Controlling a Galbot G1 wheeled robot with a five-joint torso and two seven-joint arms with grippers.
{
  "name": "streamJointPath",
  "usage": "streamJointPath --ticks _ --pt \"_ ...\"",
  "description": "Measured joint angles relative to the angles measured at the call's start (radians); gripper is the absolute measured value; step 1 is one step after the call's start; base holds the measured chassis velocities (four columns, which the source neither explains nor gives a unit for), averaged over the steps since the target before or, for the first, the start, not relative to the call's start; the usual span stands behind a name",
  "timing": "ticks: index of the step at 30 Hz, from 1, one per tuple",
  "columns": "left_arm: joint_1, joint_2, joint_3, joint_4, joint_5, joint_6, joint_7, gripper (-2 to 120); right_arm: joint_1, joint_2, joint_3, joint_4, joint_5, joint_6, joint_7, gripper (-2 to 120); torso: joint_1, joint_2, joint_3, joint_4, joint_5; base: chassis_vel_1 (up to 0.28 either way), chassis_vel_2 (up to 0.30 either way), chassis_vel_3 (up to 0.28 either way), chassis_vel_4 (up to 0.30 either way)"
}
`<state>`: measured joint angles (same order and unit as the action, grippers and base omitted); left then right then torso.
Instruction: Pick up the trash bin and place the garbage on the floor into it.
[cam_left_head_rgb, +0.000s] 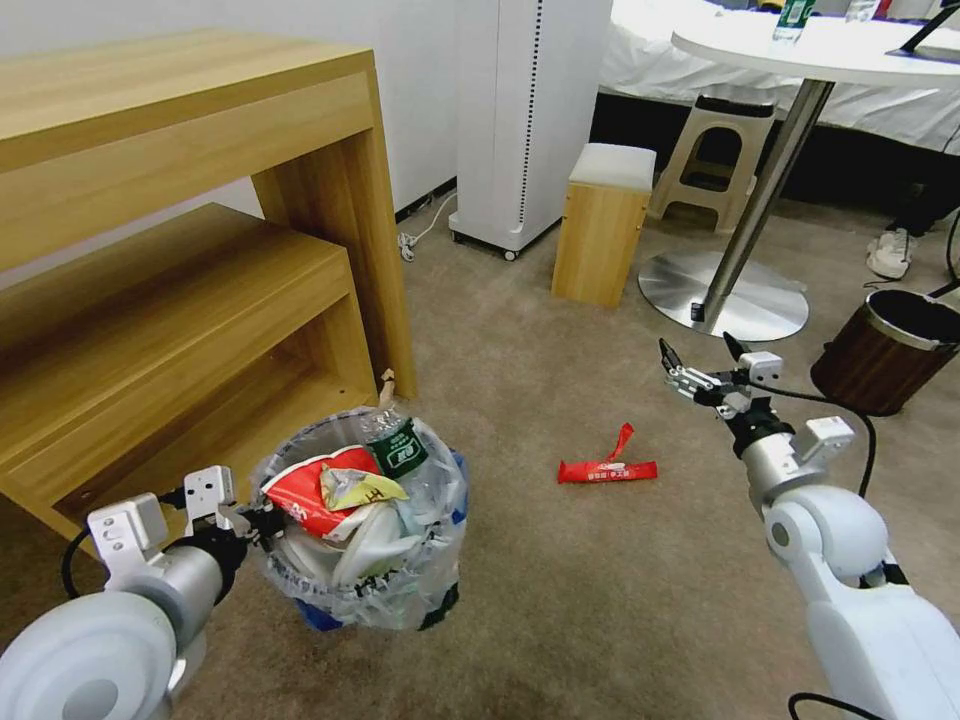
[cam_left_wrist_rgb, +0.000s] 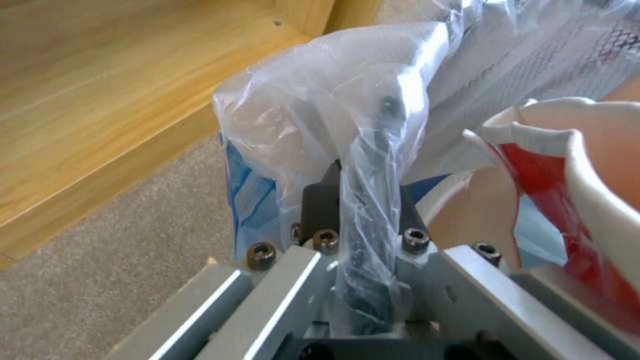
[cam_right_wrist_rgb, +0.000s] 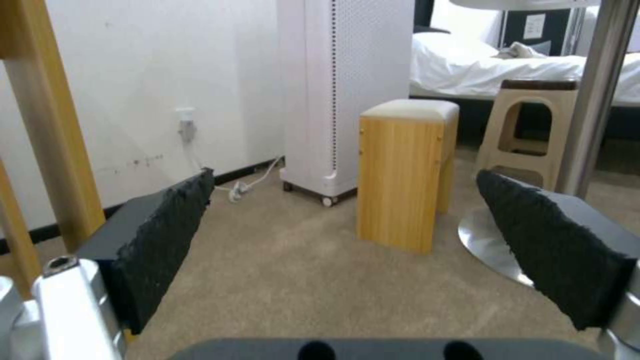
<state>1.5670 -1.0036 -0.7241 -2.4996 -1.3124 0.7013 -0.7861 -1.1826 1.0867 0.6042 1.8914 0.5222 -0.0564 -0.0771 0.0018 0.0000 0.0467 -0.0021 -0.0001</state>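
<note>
mostly done: the trash bin (cam_left_head_rgb: 365, 560) is held up off the floor (cam_left_head_rgb: 560, 580) stuffed with litter, the left tool (cam_left_head_rgb: 262, 522) pinching its rim. one red wrapper (cam_left_head_rgb: 607, 468) lies just right of the bin; the right tool (cam_left_head_rgb: 703, 362) hangs spread beyond it.

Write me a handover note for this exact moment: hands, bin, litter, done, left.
Left hand: shut on the rim of the trash bin, clamping rim and bag liner, as the left wrist view shows.
Right hand: open, empty, raised above the floor, past the red wrapper.
Trash bin: beside the wooden shelf unit, already heaped with litter, including a green-label bottle and red-white packaging.
Done: bin gripped, most litter inside.
Left: the red wrapper lies on the carpet between the bin and the right hand; pick it up and drop it in.
</note>
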Motion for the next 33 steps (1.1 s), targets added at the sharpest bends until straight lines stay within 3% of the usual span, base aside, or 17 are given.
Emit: streamJointPath --ticks 11,33 --pt "0.004 0.004 -0.012 0.022 0.063 -0.046 -0.003 1 -0.032 0.030 -0.003 0.007 -0.016 0.041 -0.010 100 0.000 0.000 0.000 0.0002 0.0000 0.000 0.000 0.000 0.000" --pt "0.007 0.018 -0.004 0.040 0.104 -0.049 0.023 1 -0.061 0.056 0.004 0.024 -0.023 0.047 -0.037 100 0.000 0.000 0.000 0.0002 0.0000 0.000 0.000 0.000 0.000"
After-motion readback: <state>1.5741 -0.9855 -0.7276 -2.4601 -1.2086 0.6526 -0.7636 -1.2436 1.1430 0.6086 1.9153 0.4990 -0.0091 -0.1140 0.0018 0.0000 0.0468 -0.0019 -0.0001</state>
